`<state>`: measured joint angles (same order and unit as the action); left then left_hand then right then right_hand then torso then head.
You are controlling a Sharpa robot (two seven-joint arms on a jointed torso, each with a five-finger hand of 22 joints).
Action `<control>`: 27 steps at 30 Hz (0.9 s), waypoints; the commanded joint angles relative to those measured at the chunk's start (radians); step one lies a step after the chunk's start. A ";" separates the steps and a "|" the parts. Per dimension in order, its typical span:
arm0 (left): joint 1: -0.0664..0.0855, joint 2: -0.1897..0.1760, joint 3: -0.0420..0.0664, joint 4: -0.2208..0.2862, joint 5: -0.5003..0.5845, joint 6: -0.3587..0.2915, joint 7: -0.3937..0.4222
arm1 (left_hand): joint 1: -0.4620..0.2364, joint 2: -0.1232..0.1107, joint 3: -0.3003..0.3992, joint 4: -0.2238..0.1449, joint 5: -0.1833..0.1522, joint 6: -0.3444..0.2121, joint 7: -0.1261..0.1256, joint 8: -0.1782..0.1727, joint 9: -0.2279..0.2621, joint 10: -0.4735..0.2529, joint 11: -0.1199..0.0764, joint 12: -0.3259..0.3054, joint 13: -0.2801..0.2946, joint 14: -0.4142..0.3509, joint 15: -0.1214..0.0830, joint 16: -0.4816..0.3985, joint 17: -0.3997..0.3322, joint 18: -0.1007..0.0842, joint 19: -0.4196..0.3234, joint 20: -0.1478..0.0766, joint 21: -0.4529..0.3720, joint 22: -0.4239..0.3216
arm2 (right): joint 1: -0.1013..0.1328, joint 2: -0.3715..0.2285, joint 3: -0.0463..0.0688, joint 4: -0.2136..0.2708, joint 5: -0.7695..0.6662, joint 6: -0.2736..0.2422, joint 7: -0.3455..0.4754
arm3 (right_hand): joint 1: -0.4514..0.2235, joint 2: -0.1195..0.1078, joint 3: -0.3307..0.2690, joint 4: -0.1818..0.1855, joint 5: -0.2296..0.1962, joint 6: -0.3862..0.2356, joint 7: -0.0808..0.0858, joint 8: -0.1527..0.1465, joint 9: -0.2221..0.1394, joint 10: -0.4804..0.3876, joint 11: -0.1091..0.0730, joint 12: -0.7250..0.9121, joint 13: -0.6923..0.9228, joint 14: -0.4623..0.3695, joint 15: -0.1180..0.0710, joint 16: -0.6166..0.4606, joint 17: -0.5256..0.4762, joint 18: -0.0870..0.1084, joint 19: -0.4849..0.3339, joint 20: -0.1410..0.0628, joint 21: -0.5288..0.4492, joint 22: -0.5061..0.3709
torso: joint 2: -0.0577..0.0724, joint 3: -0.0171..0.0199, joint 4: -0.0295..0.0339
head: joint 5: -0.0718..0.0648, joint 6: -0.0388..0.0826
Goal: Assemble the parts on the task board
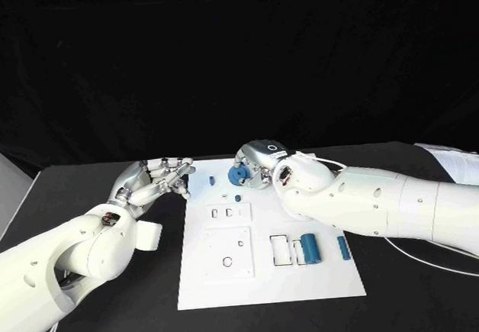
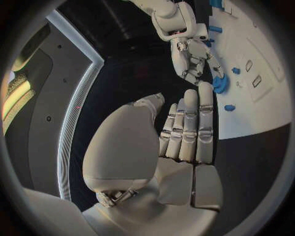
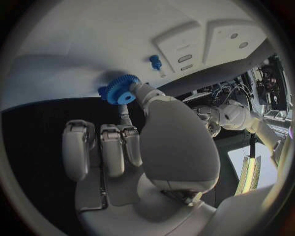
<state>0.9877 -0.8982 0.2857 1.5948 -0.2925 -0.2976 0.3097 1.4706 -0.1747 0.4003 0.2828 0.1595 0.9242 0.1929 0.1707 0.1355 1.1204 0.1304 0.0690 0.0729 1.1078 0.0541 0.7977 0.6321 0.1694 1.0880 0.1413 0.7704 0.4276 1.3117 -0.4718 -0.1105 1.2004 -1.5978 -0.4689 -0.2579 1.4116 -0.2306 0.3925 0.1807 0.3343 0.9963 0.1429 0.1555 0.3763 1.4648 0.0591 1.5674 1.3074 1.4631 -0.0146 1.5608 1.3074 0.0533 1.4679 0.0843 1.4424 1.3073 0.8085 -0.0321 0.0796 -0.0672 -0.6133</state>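
Head view: a blue gear [image 1: 242, 175] is pinched by the right hand [image 1: 264, 164] at the far edge of the white board [image 1: 272, 286], the empty left hand [image 1: 153, 183] is held half-curled beside it, and the gear could be dropped if tilted.

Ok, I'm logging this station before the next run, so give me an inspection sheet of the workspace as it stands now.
Surface: black table, white task board in the middle.
Job's things: blue gear at the board's far edge; small blue pegs beside it; two blue cylinders lying near the board's right side.
Clutter: nothing seen.
Hands: right hand pinches the gear; left hand holds nothing, off the board's left edge.
Cables: a thin white one under the right arm.
Surroundings: dark backdrop; white objects at both table edges.
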 commanded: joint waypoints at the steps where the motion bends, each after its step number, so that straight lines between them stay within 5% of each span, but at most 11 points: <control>1: 0.000 0.003 0.001 0.001 -0.004 0.017 0.005 | -0.002 -0.004 0.007 0.000 -0.006 -0.002 0.003 -0.004 0.001 -0.006 0.001 -0.003 0.000 -0.006 0.000 0.004 0.001 0.012 -0.008 0.000 0.004 0.001 | -0.002 0.008 -0.001 -0.009 -0.016 0.035 -0.005 | -0.005 0.002 0.006 0.001 0.003 0.002 -0.004 0.010 0.008 0.106 -0.004 0.003 0.263 0.101 -0.007 0.003 0.232 -0.015 0.055 -0.007 0.003 0.098 | 0.000 0.0019 -0.0004 | 0.001 0.000; 27: 0.000 0.002 0.001 0.001 -0.005 0.018 0.003 | -0.002 -0.004 0.007 0.000 -0.006 -0.002 0.003 -0.004 0.001 -0.006 0.001 -0.003 0.000 -0.006 0.000 0.004 0.001 0.012 -0.008 0.000 0.004 0.001 | -0.004 0.045 -0.003 -0.071 -0.028 0.029 -0.008 | -0.013 -0.006 0.014 0.002 -0.003 -0.016 0.002 0.000 0.005 0.106 0.001 0.003 0.263 0.101 -0.003 0.003 0.231 -0.015 0.054 -0.005 0.002 0.097 | 0.000 0.0025 -0.0010 | 0.002 0.001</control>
<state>0.9877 -0.8979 0.2858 1.5943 -0.2938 -0.2963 0.3089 1.4706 -0.1747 0.4003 0.2828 0.1595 0.9242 0.1929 0.1707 0.1352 1.1205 0.1304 0.0690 0.0729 1.1078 0.0541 0.7976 0.6318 0.1695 1.0880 0.1413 0.7704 0.4274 1.3090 -0.4272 -0.1127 1.1349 -1.6098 -0.4560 -0.2620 1.4039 -0.2386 0.4013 0.1815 0.3305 0.9877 0.1446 0.1618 0.3840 1.4647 0.0592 1.5674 1.3073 1.4632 -0.0145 1.5608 1.3073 0.0534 1.4679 0.0844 1.4424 1.3079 0.8085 -0.0299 0.0788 -0.0648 -0.6120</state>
